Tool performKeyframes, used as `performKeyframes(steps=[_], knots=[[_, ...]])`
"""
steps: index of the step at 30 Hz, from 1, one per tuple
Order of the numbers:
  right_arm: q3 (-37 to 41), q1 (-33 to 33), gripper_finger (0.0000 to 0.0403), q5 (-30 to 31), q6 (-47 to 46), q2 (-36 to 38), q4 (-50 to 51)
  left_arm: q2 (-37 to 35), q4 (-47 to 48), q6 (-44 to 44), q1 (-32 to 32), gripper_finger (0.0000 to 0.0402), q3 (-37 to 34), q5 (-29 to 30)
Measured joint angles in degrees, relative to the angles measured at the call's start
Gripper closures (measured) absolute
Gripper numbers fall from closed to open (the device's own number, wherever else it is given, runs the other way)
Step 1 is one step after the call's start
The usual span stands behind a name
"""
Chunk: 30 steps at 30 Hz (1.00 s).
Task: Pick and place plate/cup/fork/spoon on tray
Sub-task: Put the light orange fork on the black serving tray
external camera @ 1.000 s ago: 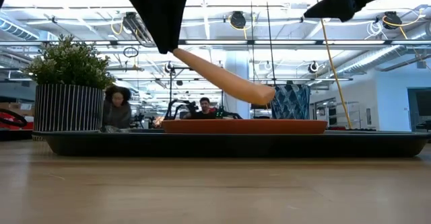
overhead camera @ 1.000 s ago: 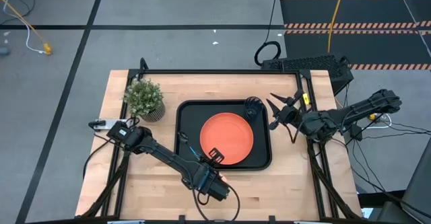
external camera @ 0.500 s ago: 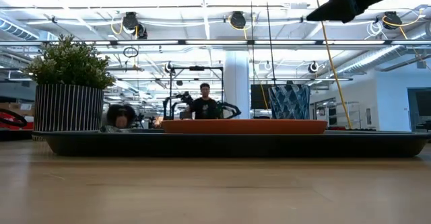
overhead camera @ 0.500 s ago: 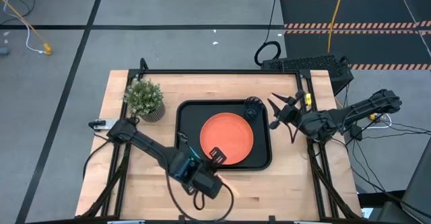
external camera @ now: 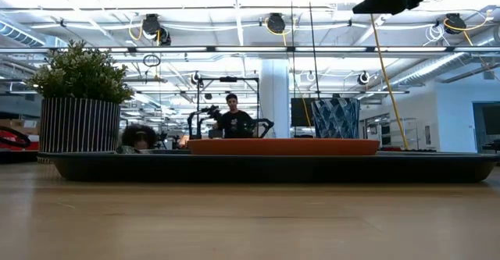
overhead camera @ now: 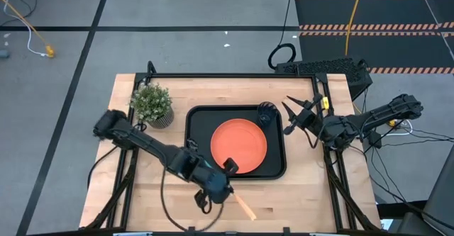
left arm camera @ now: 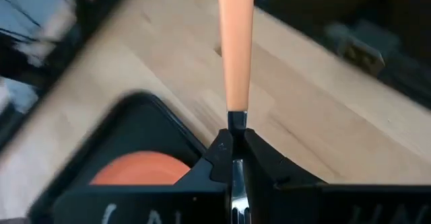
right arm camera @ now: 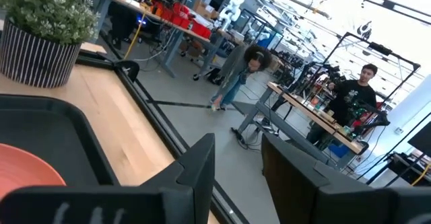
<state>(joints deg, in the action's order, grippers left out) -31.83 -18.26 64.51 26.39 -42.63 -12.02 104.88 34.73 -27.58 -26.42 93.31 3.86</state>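
Observation:
My left gripper (overhead camera: 230, 193) hangs over the bare table just near of the black tray (overhead camera: 227, 108), shut on the fork. The fork's tan-orange handle (overhead camera: 245, 208) sticks out past the fingertips toward the table's near right. The orange plate (overhead camera: 237, 145) lies flat in the tray. The dark cup (overhead camera: 267, 114) stands in the tray's far right corner. The spoon is hidden. My right gripper (overhead camera: 287, 117) stands open, holding nothing, just right of the tray beside the cup. My left gripper pinches the fork's silver neck (left arm camera: 236, 120), right where the handle begins, between its two fingers. The fingers slant down toward the table's near right and lie along the fork. The handle (left arm camera: 236, 42) juts out beyond them, clear of the table. The tines show between the fingers.
A potted green plant (overhead camera: 151, 105) stands at the tray's far left corner. Bare wood lies near of the tray and along the table's left side. People and benches show in the room beyond the table's far edge.
My left gripper has risen out of the low view and tipped from pointing about straight down to a slant. The fork has gone up with it. Its handle hung slanting low near the tray and now points toward the table's near right.

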Motion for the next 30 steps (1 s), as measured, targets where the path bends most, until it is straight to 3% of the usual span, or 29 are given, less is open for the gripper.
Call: performKeyframes(steps=[5, 9, 15, 20, 30], knots=[[0.0, 0.0, 0.0289, 0.0, 0.0, 0.0, 0.5, -7.6, -18.0, 1.6, 0.7, 0.039, -14.5, -0.7], [0.0, 0.0, 0.0289, 0.0, -0.1, 0.0, 1.2, -13.2, -16.4, 4.0, 2.0, 0.039, -24.3, 3.7], [0.0, 0.0, 0.0289, 0.0, -0.1, 0.0, 1.2, -20.3, -16.3, 5.0, 4.6, 0.039, -35.9, 3.8], [0.0, -0.2, 0.0289, 0.1, -2.1, 0.0, 3.9, -23.2, -16.6, 1.7, 5.7, 0.039, -40.8, 3.7], [0.0, -0.2, 0.0289, 0.0, -10.6, 0.0, 10.6, -23.1, -12.2, -8.5, 10.6, 0.039, -41.2, 1.8]])
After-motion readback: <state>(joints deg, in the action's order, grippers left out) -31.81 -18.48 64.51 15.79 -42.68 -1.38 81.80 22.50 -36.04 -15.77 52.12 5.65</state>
